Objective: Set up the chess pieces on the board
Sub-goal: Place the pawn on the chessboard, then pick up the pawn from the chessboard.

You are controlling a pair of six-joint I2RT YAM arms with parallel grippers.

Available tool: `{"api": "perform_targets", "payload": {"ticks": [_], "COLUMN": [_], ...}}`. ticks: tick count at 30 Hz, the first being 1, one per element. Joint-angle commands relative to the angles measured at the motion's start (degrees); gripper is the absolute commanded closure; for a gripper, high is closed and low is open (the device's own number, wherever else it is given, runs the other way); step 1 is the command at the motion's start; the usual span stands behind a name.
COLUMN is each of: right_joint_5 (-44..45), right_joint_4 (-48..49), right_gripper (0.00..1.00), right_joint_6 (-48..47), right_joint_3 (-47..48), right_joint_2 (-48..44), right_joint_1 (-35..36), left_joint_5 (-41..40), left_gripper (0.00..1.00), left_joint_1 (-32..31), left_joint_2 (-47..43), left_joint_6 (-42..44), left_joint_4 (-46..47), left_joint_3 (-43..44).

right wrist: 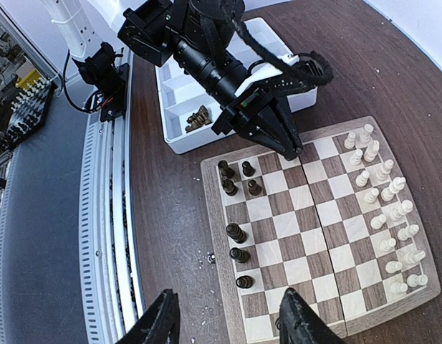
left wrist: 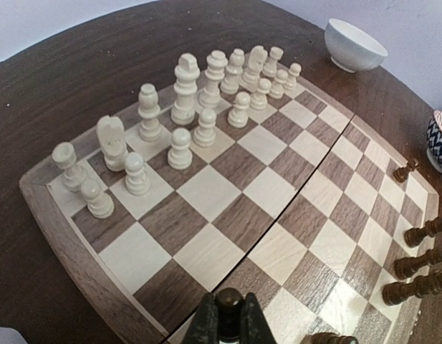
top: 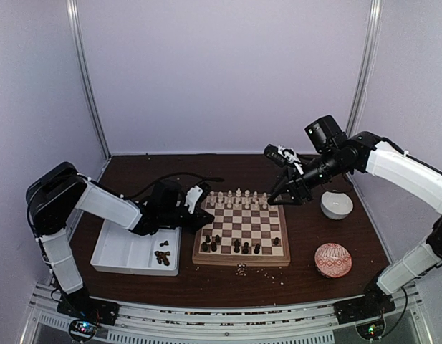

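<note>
The step in hand is the placing of 1 dark man. The left claw (left wrist: pixel 229 317) is pressed together on a dark piece (left wrist: pixel 229 304), whose rounded top shows between its fingers. It hangs low over the board (left wrist: pixel 206 251), at the edge by the fold seam. Ahead of that claw and to its left, the cream-white pieces (left wrist: pixel 185 100) stand upright in 2 rows along one border. Off to its right, the dark pieces on the board (left wrist: pixel 414 265) stand near the opposite border, some bunched and out of line. Behind it, the white tray (top: pixel 106 261) holds a small heap, the dark pieces in the tray (top: pixel 162 256). The right claw (right wrist: pixel 231 326) is spread and grips nothing, hovering well above the board edge opposite the left claw. Next, I judge, the left claw must carry its piece rightward to a free square on the dark side, lower it upright and let go without knocking its neighbours. Which man it pinches cannot be told, since the fingers hide its base. The right claw's fingers cover part of the board edge in its own view, and the tray heap is too small to count.
</note>
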Motion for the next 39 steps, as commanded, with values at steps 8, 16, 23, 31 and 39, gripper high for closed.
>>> {"api": "perform_targets", "payload": {"ticks": [8,16,23,31,39], "right_joint_5": [1.5,0.1,-0.9,-1.9,-2.5], "right_joint_4": [-1.0,-0.7,-0.5,0.7,0.4], "right_gripper": [0.52,0.52,0.52,0.52,0.52], "right_joint_6": [-0.7,-1.1,-1.4,-1.5,-2.2], "right_joint_3": [0.5,-0.7,-2.1,-3.1,-3.5], "right_joint_2": [2.2,2.1,1.7,2.0,1.9], "right_joint_1": [-0.3,-0.3,-0.3,-0.3,-0.3], "left_joint_5": [-1.0,-1.0,0.0,-2.0,-2.9], "left_gripper": [0.92,0.81,0.78,0.8,0.79], "left_joint_1": [-0.2,-0.2,-0.3,-0.2,-0.2], "left_joint_2": [4.1,1.9,0.6,-0.5,1.9], "left_joint_6": [6.1,6.7,6.0,6.4,7.0], "left_joint_4": [-0.1,-6.7,-13.8,-23.8,-29.1], "left_joint_3": [2.2,4.4,7.6,11.5,14.7]}}
